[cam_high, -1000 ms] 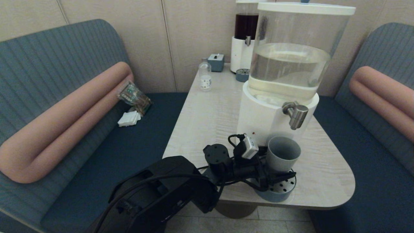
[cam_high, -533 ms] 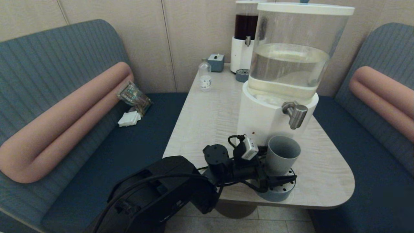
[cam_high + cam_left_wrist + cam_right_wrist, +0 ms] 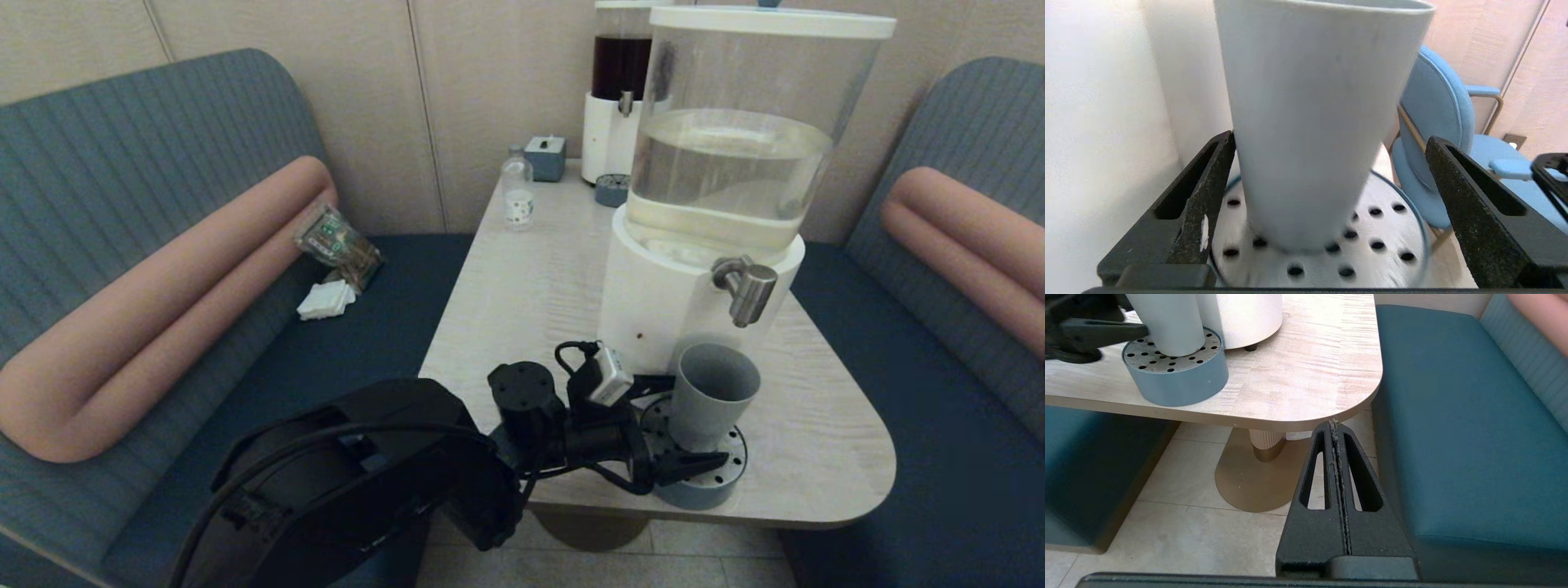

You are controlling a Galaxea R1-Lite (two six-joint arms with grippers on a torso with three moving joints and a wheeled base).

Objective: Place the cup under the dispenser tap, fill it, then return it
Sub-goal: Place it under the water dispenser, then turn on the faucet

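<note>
Our left claw [image 3: 1327, 212] stood released, its jaws spread either side of the cup [image 3: 712, 395], which sat upright on the drip tray [image 3: 731, 482] at the table's [image 3: 522, 286] near edge below the tap [image 3: 747, 287], so we judged placing done and filling next, calling for working the tap.

Café-style booth: upholstered benches [image 3: 122, 204] flanking a table [image 3: 522, 286] with drink dispensers [image 3: 718, 188].

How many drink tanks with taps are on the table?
2. The big clear water dispenser stands near the front of the table, right behind the cup. The smaller dark-liquid dispenser stands at the back by the wall, partly hidden behind the big one.
</note>
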